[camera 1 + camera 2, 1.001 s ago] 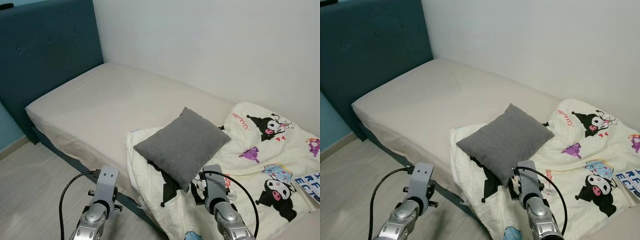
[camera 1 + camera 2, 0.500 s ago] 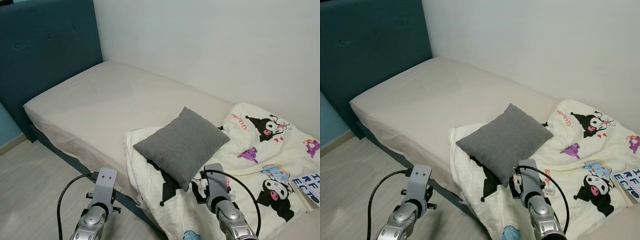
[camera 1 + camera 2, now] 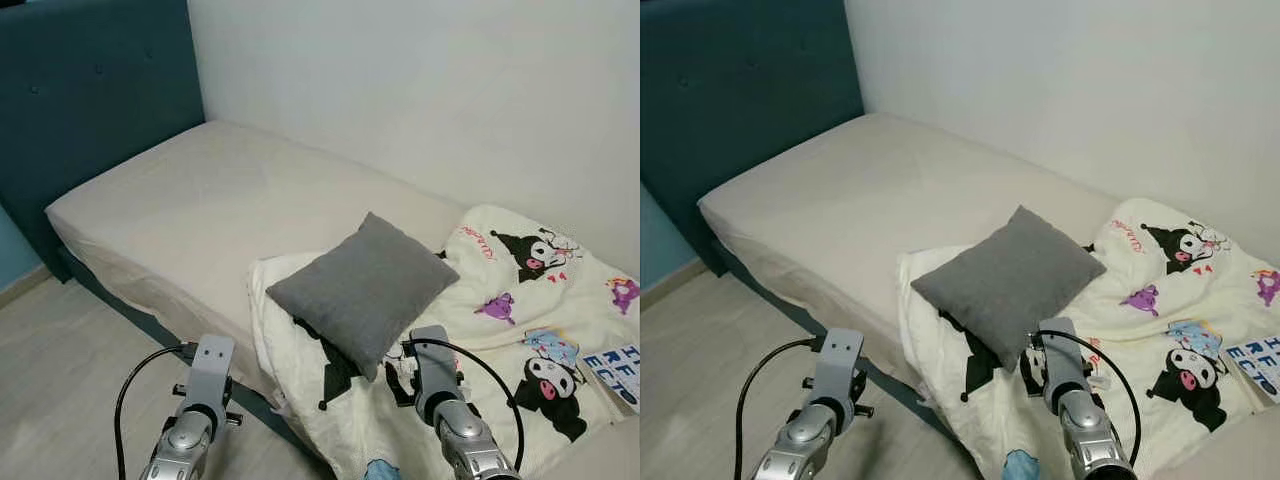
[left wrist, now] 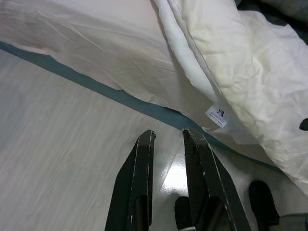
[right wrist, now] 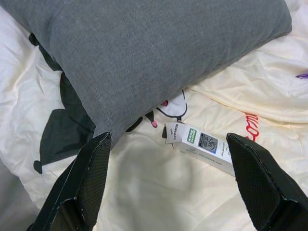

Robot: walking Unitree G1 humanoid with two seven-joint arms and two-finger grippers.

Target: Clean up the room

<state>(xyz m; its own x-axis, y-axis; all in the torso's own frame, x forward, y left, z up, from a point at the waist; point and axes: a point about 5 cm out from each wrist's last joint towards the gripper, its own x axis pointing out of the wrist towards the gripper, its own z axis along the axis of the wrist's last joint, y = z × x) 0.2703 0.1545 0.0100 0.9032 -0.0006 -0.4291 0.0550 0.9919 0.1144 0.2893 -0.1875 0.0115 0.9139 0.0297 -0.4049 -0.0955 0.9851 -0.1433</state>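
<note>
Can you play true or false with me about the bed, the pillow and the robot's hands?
1. The grey pillow lies on the cartoon blanket. True.
2. The right gripper is squeezing the pillow. False: its fingers are spread wide, with nothing held between them.
3. A small white box lies on the blanket, right beside the pillow's corner. True.
4. The left gripper is resting on the mattress. False: it hangs over the floor beside the bed, its fingers only slightly apart.
5. The headboard is bright red. False: it is dark teal.
</note>
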